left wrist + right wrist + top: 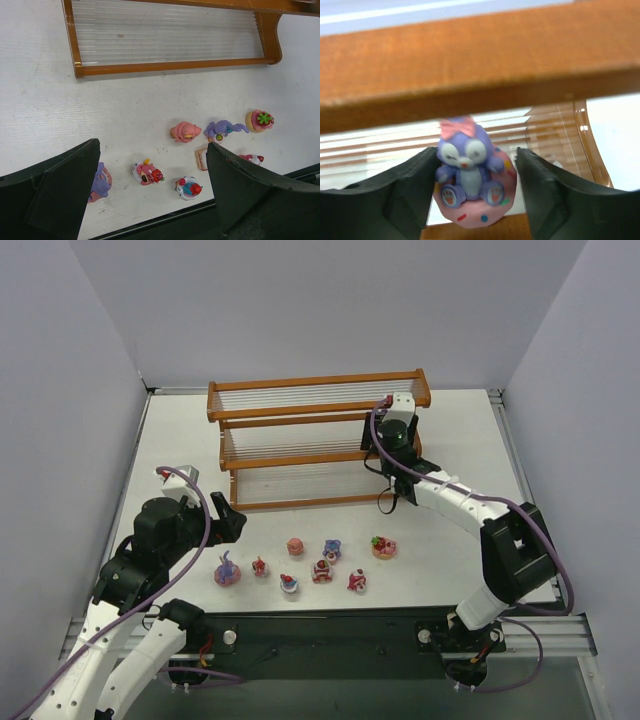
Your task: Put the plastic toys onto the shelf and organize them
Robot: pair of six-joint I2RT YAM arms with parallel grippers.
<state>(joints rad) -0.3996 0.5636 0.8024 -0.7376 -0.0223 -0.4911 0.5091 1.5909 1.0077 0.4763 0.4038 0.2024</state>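
A purple bunny on a pink base [470, 175] stands upright at the front rail of a tier of the shelf [470, 65], under a higher wooden rail. My right gripper [476, 152] is open around it; the left finger [415, 185] lies against it and a narrow gap shows at the right finger [540, 185]. From above, the right gripper [390, 440] is at the right end of the shelf's [318, 390] middle tier. Several toys lie on the table, among them another purple bunny [227, 570] and a cupcake [383, 547]. Above them hangs my left gripper [152, 150], open and empty.
The toys lie in a loose row between the shelf and the table's near edge: a pink one [185, 131], a lying purple bunny [225, 129], a strawberry cupcake [260, 120] and two small cakes [147, 172] [189, 187]. Grey walls stand on three sides.
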